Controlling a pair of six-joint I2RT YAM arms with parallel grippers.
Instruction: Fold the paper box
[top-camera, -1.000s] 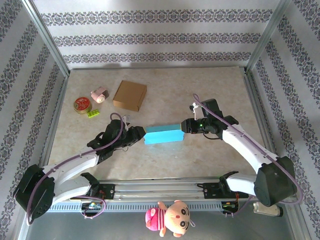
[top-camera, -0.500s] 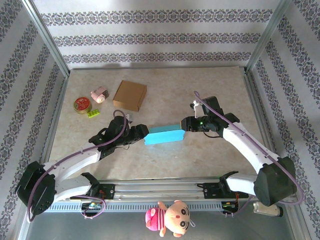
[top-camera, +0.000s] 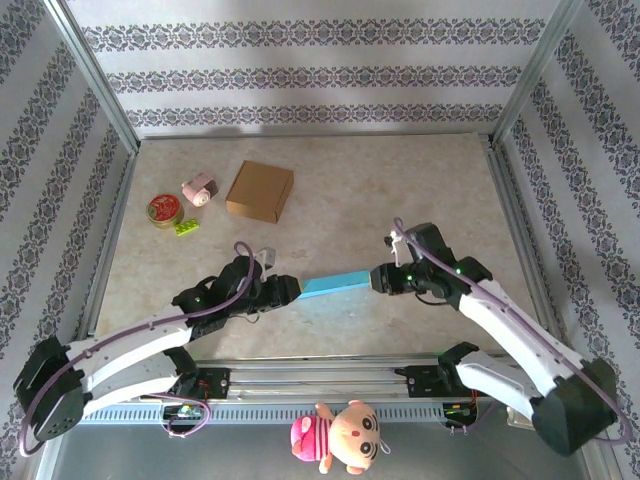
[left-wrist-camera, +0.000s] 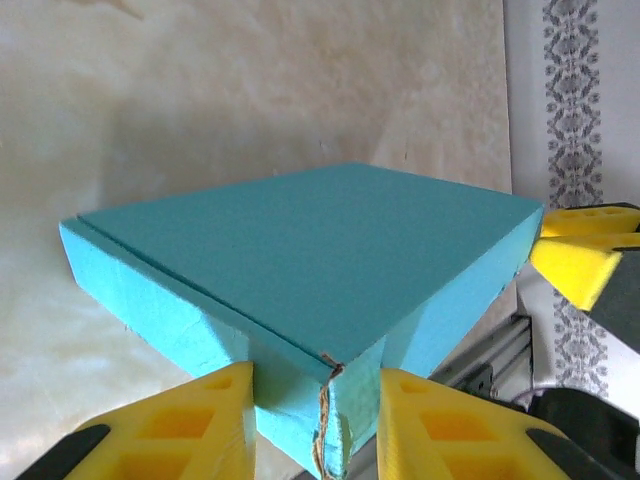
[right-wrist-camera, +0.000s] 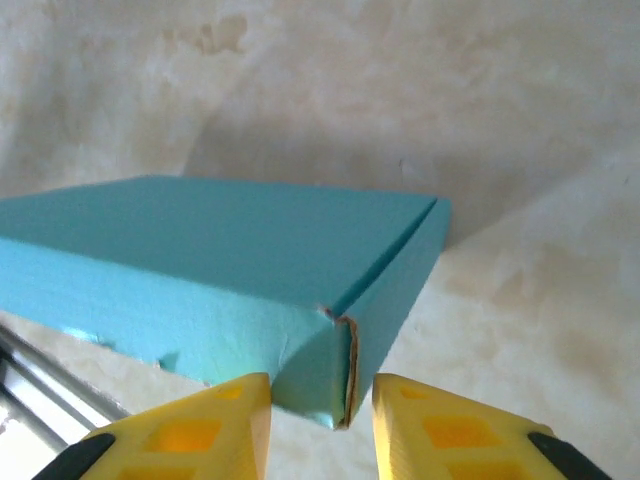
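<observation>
The paper box (top-camera: 335, 283) is a flat turquoise carton, folded shut and held off the table between both arms, its thin edge facing the top camera. My left gripper (top-camera: 290, 288) is shut on its left corner; in the left wrist view the yellow fingers (left-wrist-camera: 190, 425) press both sides of the box (left-wrist-camera: 300, 250) at a frayed corner seam, around the left gripper (left-wrist-camera: 315, 425). My right gripper (top-camera: 375, 277) is shut on the opposite corner. In the right wrist view that corner of the box (right-wrist-camera: 200, 250) sits between the fingers of the right gripper (right-wrist-camera: 320, 420).
A brown cardboard box (top-camera: 259, 191) lies at the back left, with a pink toy (top-camera: 198, 189), a red tin (top-camera: 163, 210) and a green brick (top-camera: 185, 227) beside it. The metal rail (top-camera: 320, 375) runs along the near edge, with a plush doll (top-camera: 335, 435) below it.
Both arms have drawn the box toward the near edge and tipped it more onto its edge, so less of its side shows. The left jaws opened slightly; the right jaws closed in.
</observation>
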